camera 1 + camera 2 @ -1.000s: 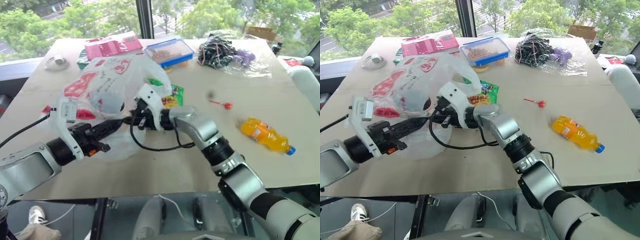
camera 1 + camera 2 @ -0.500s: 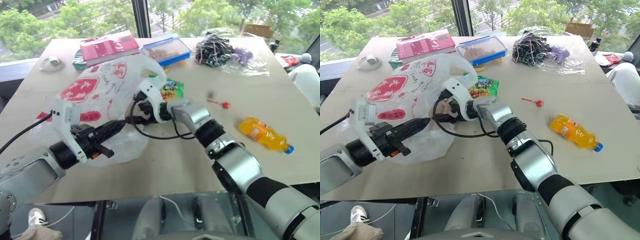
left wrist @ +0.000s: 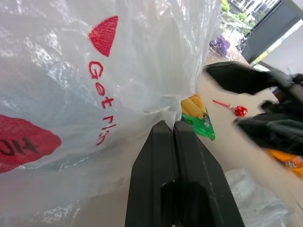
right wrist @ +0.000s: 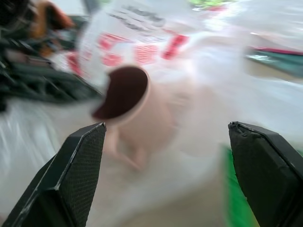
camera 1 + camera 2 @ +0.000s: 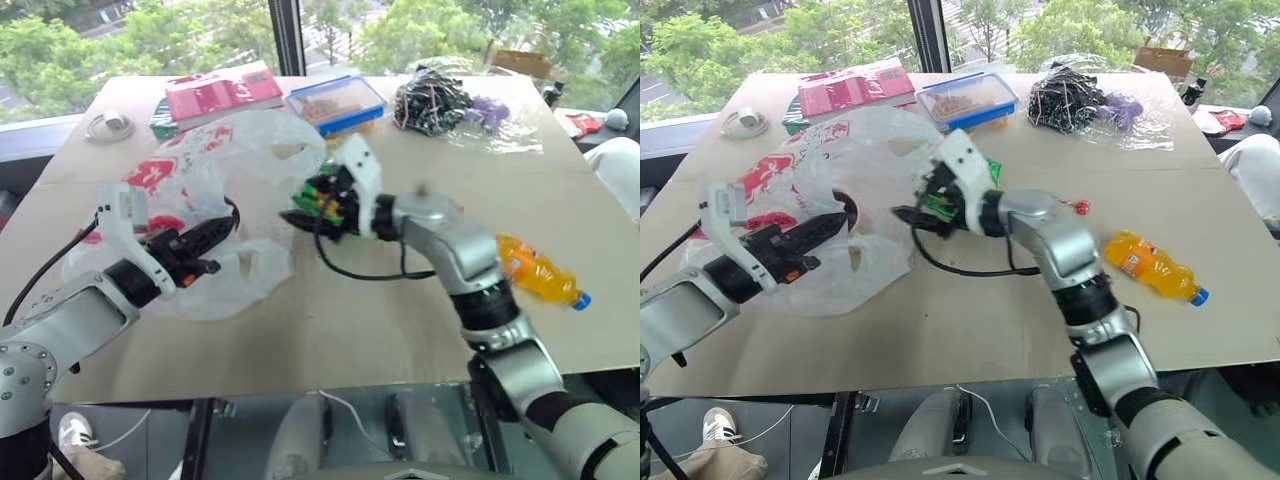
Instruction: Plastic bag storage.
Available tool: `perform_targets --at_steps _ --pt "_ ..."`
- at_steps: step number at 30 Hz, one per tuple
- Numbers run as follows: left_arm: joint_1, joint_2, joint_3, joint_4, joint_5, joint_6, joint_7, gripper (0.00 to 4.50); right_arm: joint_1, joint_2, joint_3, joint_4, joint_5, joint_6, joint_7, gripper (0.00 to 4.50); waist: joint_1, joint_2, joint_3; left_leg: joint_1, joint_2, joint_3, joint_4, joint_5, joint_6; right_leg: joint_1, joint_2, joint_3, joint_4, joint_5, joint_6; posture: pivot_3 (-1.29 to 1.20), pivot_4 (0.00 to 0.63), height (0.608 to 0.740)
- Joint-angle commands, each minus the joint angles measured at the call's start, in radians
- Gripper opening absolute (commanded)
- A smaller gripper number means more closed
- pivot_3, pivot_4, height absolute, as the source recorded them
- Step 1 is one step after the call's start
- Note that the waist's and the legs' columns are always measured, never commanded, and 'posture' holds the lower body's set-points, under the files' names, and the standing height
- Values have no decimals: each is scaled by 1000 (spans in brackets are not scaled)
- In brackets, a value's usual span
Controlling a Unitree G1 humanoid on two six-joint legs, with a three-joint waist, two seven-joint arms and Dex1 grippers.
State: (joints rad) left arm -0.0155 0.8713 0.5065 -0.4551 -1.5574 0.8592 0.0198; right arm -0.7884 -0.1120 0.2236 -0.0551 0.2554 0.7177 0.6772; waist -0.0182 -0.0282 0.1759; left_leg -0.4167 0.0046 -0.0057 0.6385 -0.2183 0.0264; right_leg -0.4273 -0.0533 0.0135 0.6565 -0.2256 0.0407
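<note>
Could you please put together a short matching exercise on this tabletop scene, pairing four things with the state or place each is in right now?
Things:
1. left tool
2. right tool
3. orange plastic drink bottle
4. clear plastic food box with a blue rim

States or places:
A. lying on its side on the table's right part
B. fingers spread wide, holding nothing
C. standing at the table's far edge, by the window
D. fingers shut on the thin translucent white plastic bag with red print

Pairs: 1-D, 2-B, 3-A, 4-C
</note>
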Motion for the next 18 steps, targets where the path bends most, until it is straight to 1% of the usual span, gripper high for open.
perform_targets --at_steps 1,4,7,13,15,18 --pt "-20 0 25 15 -22 -11 -10 0 42 -53 2 -149 -32 6 -50 4174 0 0 0 0 0 0 0 0 0 0 0 0 0 0 0 0 150 740" --pt "-34 -3 10 21 -15 -8 -8 0 106 -163 82 -189 -133 -73 -46 4174 1 0 0 1 1 1 0 0 0 0 1 1 0 0 0 0 150 740" --pt "-48 -5 2 27 -13 -6 -8 0 135 -194 146 -143 -216 -158 -77 4174 1 0 0 1 0 2 0 0 0 0 1 1 0 0 0 0 150 740" --pt "-67 -4 0 30 -5 -1 -8 0 116 -118 231 57 -351 -347 -175 4174 -2 0 0 1 2 3 0 1 -1 -1 4 3 0 0 0 0 150 740" --pt "-69 -5 -1 23 -7 0 -1 0 82 -72 253 192 -419 -425 -251 4174 0 0 0 1 2 3 0 1 -1 -1 4 3 0 0 0 0 150 740" --pt "-73 -5 -1 17 -9 0 7 0 53 -30 270 328 -481 -502 -317 4174 0 -1 0 1 2 3 1 1 -2 -1 4 4 0 0 0 0 150 740"
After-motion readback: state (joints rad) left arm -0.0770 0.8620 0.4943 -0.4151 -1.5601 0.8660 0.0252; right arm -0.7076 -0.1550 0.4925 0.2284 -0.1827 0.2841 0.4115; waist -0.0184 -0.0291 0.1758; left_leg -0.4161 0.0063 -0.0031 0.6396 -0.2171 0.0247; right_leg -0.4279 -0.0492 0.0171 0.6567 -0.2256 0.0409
